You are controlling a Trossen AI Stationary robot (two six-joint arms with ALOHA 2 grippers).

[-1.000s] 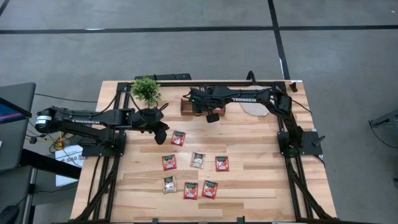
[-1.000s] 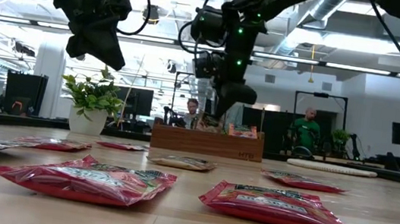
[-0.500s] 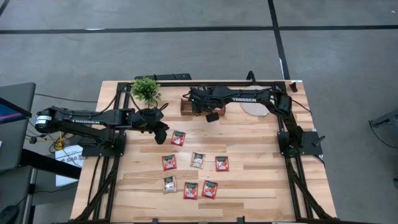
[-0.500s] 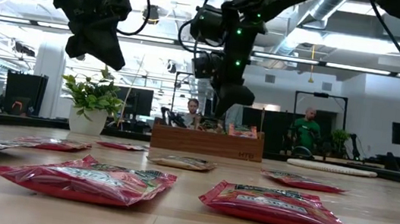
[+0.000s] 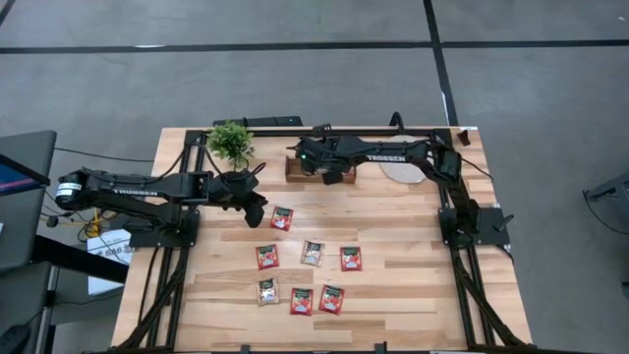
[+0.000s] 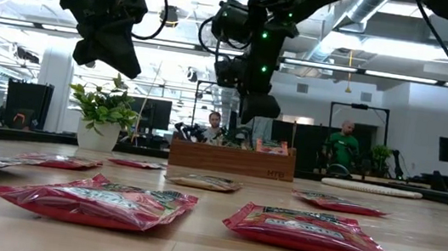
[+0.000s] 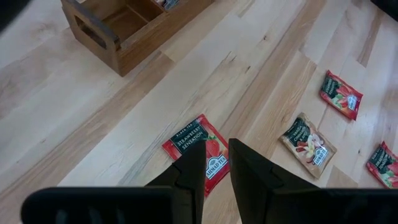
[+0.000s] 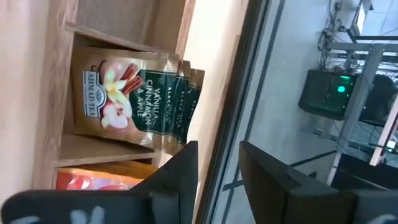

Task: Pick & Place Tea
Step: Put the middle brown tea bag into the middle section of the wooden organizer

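Seven small flat square tea sachets (image 5: 303, 265) are seen lying on the pale wooden plank worktop (image 5: 413, 295), grouped at the centre of the high view; five are red, two pale beige. More beige sachets (image 8: 134, 96) are seen standing upright in one compartment of the dark wooden compartment box (image 5: 295, 167), at upper centre of the high view; something red shows in the next compartment. The right end effector (image 5: 332, 177) is held over that box, its fingers parted and nothing held between them. The left end effector (image 5: 254, 213) is held above the worktop, left of centre, just beside the uppermost red sachet (image 7: 199, 149); its fingers are narrowly parted and empty. A small green potted plant (image 5: 231, 144) stands at upper left.
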